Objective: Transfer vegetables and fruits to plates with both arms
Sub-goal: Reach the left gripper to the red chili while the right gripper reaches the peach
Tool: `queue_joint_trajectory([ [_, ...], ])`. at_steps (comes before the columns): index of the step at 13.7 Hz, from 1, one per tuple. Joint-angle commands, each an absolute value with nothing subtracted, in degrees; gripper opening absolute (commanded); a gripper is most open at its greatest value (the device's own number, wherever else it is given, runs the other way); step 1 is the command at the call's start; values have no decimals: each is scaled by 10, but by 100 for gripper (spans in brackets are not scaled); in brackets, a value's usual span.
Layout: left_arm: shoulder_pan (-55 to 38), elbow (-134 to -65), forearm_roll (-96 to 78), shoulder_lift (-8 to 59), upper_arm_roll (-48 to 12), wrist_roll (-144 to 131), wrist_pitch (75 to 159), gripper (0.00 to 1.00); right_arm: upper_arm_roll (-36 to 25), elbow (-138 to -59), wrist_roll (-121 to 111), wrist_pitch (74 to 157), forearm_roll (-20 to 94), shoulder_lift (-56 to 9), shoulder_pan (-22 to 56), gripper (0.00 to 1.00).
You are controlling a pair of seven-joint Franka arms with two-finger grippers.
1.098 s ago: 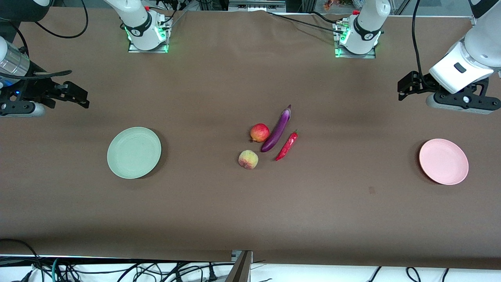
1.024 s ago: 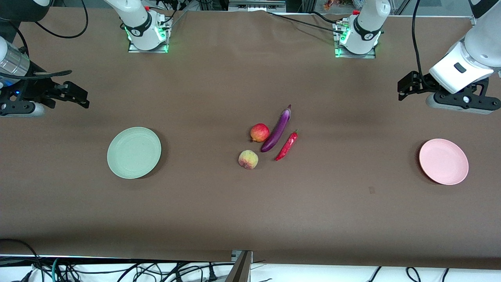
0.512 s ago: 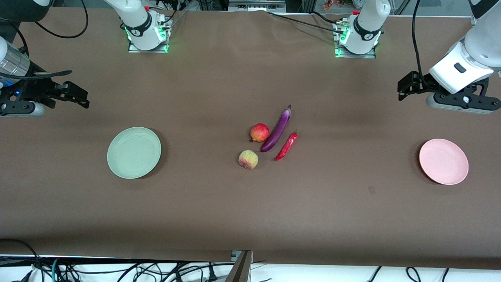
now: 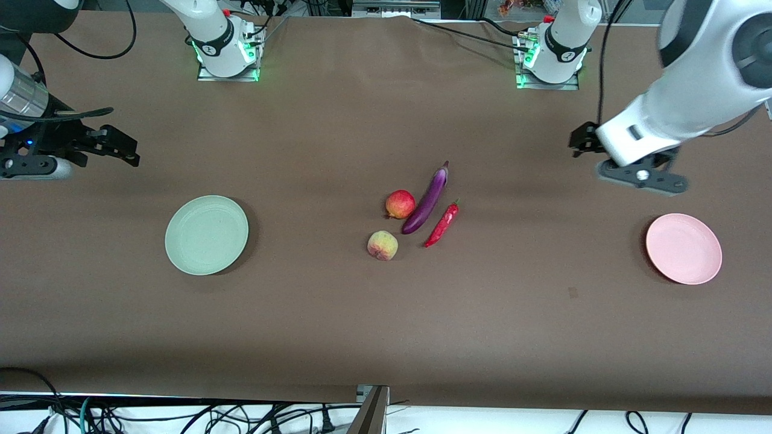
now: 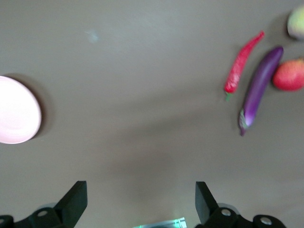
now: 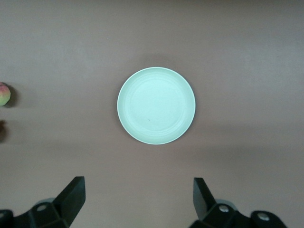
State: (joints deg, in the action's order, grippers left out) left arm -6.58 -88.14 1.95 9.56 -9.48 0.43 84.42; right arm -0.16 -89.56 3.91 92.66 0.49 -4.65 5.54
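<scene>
A purple eggplant, a red chili pepper, a red fruit and a pale peach lie close together mid-table. The green plate lies toward the right arm's end and the pink plate toward the left arm's end; both hold nothing. My left gripper is open and empty over bare table between the produce and the pink plate. Its wrist view shows the eggplant, chili and pink plate. My right gripper is open and empty, and its wrist view shows the green plate.
The brown cloth covers the table. The two arm bases stand at the edge farthest from the front camera. Cables hang below the nearest edge. A small mark shows on the cloth.
My left arm has swung from the table's end toward the middle, its gripper now closer to the produce. The right arm has barely moved. The produce and plates have not moved.
</scene>
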Motion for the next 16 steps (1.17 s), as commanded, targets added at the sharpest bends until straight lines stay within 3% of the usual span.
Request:
queue_joint_trajectory([
  [1,-104,-864,17,147,-118,13,826,100,1,-881,35,925,5,-104,76,100],
  [3,-144,-860,18,206,-123,13,847,100,1,-880,34,919,11,-164,80,100],
  [8,-218,-869,47,323,-121,14,1024,100,1,-880,85,986,13,-201,138,100],
  [12,-238,-874,141,391,-122,14,1126,100,1,-880,100,1027,13,-245,149,100],
  [16,-230,-941,166,411,-122,14,1267,100,1,-882,201,1079,53,-284,176,100],
])
